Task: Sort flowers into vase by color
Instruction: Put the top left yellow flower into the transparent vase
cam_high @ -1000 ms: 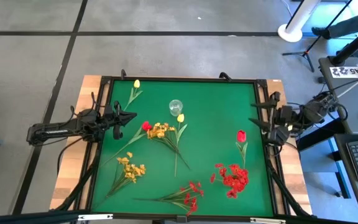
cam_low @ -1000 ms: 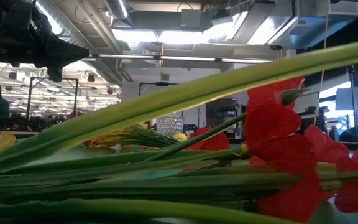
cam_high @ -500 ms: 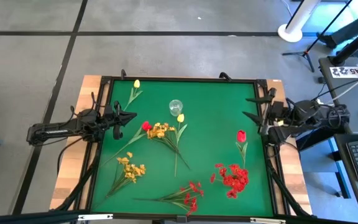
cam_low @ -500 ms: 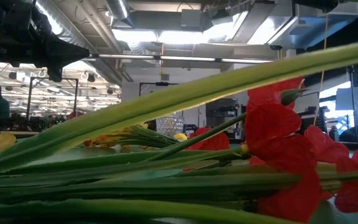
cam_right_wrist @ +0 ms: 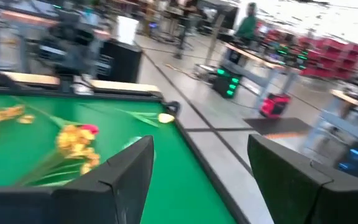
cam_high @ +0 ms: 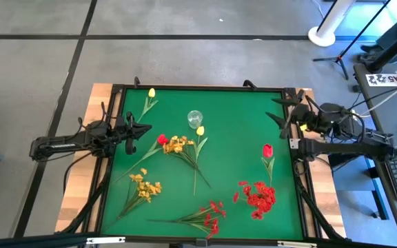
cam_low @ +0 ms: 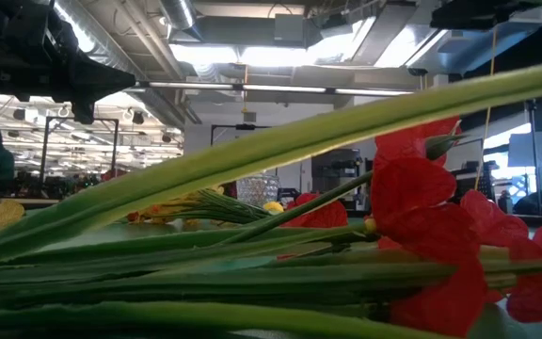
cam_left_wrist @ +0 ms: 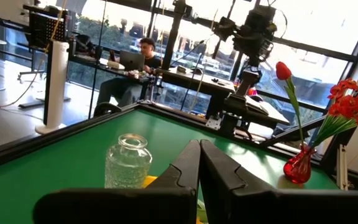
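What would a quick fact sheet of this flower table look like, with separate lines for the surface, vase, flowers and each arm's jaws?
surface: green mat
vase: clear glass vase, empty, toward the far middle of the mat
yellow flowers: two tulips and two sprays lying flat
red flowers: one tulip and one spray lying flat, one of each standing in a red vase
left gripper: jaws shut, holding nothing, at the mat's left edge
right gripper: jaws open, holding nothing, at the mat's right edge
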### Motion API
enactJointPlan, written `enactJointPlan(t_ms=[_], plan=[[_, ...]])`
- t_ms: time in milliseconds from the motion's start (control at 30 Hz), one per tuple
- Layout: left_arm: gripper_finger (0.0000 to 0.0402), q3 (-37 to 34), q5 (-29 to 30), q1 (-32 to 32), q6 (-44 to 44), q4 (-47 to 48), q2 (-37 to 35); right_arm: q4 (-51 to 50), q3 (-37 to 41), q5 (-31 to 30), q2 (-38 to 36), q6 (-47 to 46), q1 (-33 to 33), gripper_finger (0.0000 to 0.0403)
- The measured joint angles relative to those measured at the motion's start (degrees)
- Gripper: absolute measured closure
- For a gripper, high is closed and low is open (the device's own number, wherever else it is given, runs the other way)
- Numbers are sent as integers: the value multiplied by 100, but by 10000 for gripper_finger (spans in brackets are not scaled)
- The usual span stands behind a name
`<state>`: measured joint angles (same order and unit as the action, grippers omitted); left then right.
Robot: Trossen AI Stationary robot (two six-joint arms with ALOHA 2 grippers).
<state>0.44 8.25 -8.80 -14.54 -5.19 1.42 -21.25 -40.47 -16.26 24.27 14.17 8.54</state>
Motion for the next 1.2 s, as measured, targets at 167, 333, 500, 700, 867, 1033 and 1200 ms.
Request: enactJointPlan(t_ms=[167, 333, 500, 700, 867, 1033, 1200], plan=[[397, -1, 0, -2, 143, -300, 1, -24, 0, 844, 106, -436, 702, 144], [397, 1, -2, -2, 295, -1061, 0, 6, 0, 2056, 355, -1062, 1277, 144], [397, 1, -51, -3, 294, -1477, -1, 40, 0, 2024, 373, -1232, 1567, 144], [397, 22, 16, -9, 117, -1296, 121, 152, 5, 1326, -446, -1469, 1591, 144], [397, 289, 788, -87, -115, -443, 673, 180, 245, 1323, -1167, -1877, 1589, 144], [397, 702, 1011, -394, -266, -173, 1352, 220, 643, 1252, -1519, -2169, 1589, 144], [397, 1371, 1095, -941, -589, 1384, 2354, 655, 966, 1277, -1556, -2290, 1587, 144]])
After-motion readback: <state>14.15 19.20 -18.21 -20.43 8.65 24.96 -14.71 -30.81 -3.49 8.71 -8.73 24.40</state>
